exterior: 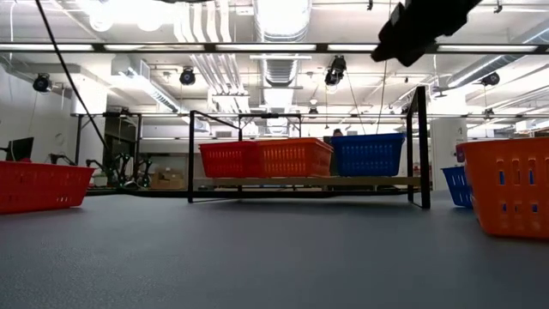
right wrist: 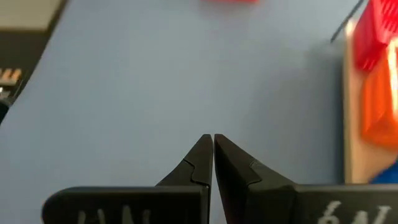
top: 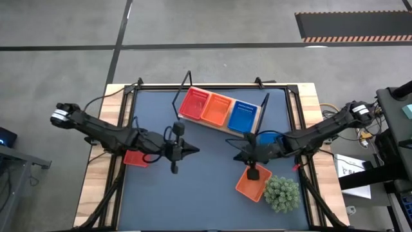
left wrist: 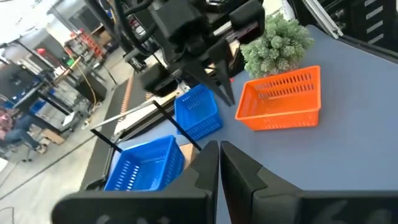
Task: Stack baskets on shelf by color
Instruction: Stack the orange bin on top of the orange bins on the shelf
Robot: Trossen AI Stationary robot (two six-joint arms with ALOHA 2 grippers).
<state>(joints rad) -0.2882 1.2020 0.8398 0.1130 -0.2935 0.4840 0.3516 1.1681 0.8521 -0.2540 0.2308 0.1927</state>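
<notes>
The shelf (top: 222,124) stands at the table's far middle and carries a red basket (top: 194,103), an orange basket (top: 217,109) and a blue basket (top: 243,116) side by side. Loose on the table are a red basket (top: 135,158) under the left arm, a blue basket (top: 268,137) under the right arm, and an orange basket (top: 252,184) beside the plant. My left gripper (top: 195,151) and right gripper (top: 235,156) hover over the bare middle, tips facing each other. Both are shut and hold nothing, as their wrist views show (left wrist: 219,149) (right wrist: 213,140).
A green spiky plant (top: 281,193) stands near the table's near right corner, touching or nearly touching the orange basket. The shelf's black wire frame ends (top: 182,90) stick up at both sides. Bare dark-blue tabletop (top: 206,193) lies between and in front of the grippers.
</notes>
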